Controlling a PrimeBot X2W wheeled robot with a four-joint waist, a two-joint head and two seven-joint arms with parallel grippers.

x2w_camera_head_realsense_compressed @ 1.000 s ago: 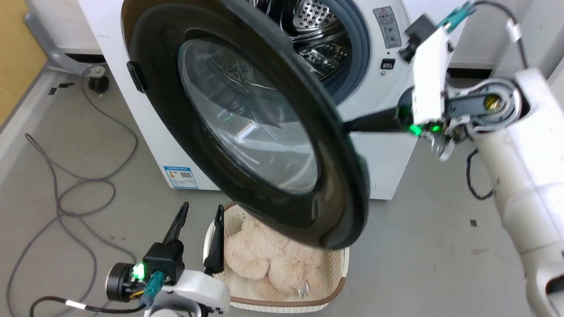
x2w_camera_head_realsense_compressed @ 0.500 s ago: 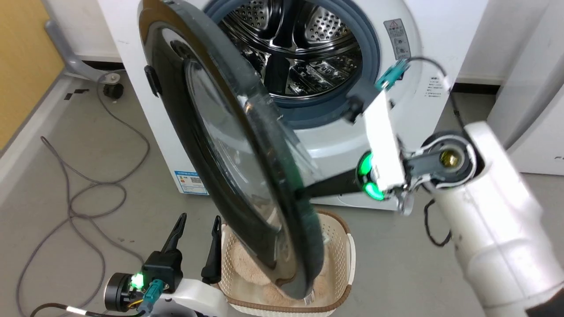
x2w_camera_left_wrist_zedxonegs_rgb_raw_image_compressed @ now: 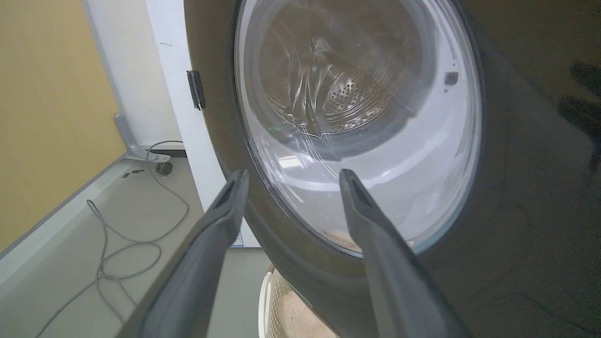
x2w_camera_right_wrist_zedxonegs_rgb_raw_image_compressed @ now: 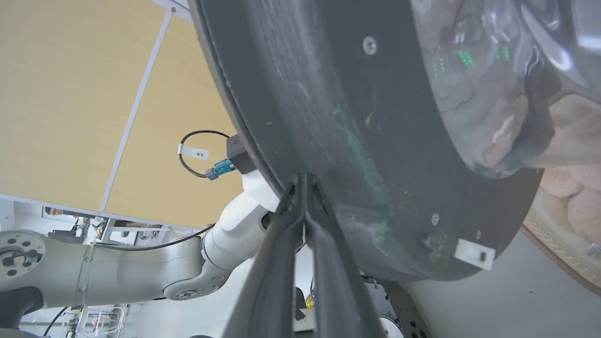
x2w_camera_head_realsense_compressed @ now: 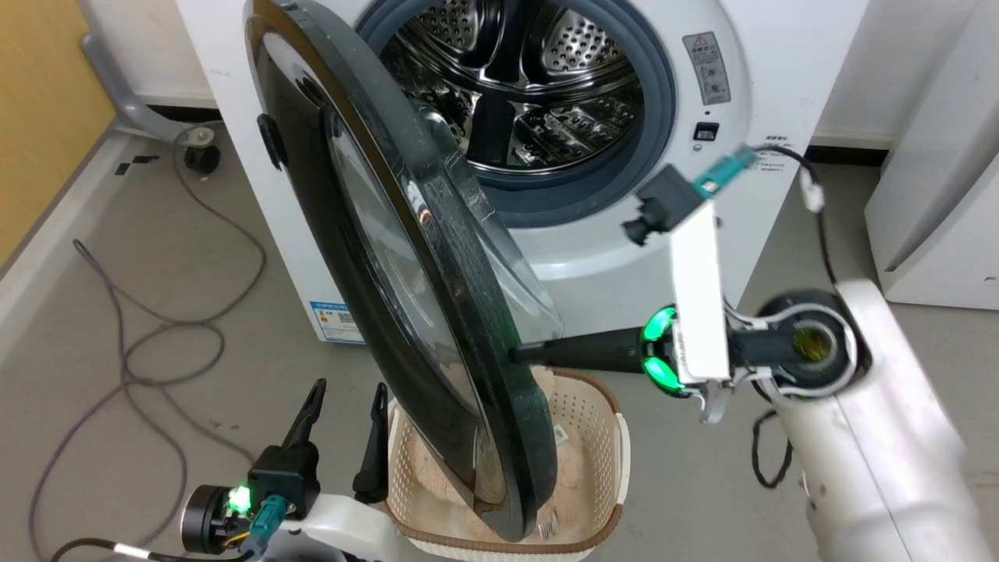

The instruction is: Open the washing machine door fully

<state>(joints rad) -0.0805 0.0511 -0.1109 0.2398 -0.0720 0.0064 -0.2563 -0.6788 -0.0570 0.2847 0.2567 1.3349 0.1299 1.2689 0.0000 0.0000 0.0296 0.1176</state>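
Closest to me, at about 7 o'clock in the head view, the left tool [x2w_camera_head_realsense_compressed: 350, 385] hangs low with its two dark fingers spread wide and nothing between them. They point up at the glossy outer face of the door [x2w_camera_head_realsense_compressed: 351, 257], apart from it.

Just beside that tool, at 6 o'clock, a pale basket [x2w_camera_head_realsense_compressed: 618, 437] sits on the floor [x2w_camera_head_realsense_compressed: 702, 484] with something fluffy and beige [x2w_camera_head_realsense_compressed: 568, 460] in it. The lower rim of the door hangs over the basket.

The door is swung well out from the washer [x2w_camera_head_realsense_compressed: 609, 265]. It is hinged at 10 o'clock and stands nearly edge-on to the head camera, with its glass bowl bulging toward the drum side.

From 4 o'clock the right tool [x2w_camera_head_realsense_compressed: 517, 353] reaches in level. Its fingers are pressed tight together, gripping nothing. In the right wrist view the joined tips sit against the dull dark inner face of the door, near the rim. Green lights glow at that wrist.

Behind the door the washer's mouth lies uncovered. The steel drum [x2w_camera_head_realsense_compressed: 531, 94] shines at 12 o'clock inside a grey gasket [x2w_camera_head_realsense_compressed: 662, 101]. A small blue label [x2w_camera_head_realsense_compressed: 337, 322] sits low on the white front.

Farther off, a grey cable [x2w_camera_head_realsense_compressed: 156, 343] loops over the floor at 9 o'clock. A yellow wall [x2w_camera_head_realsense_compressed: 39, 117] stands at 10 o'clock and another white appliance [x2w_camera_head_realsense_compressed: 936, 195] at 3 o'clock.
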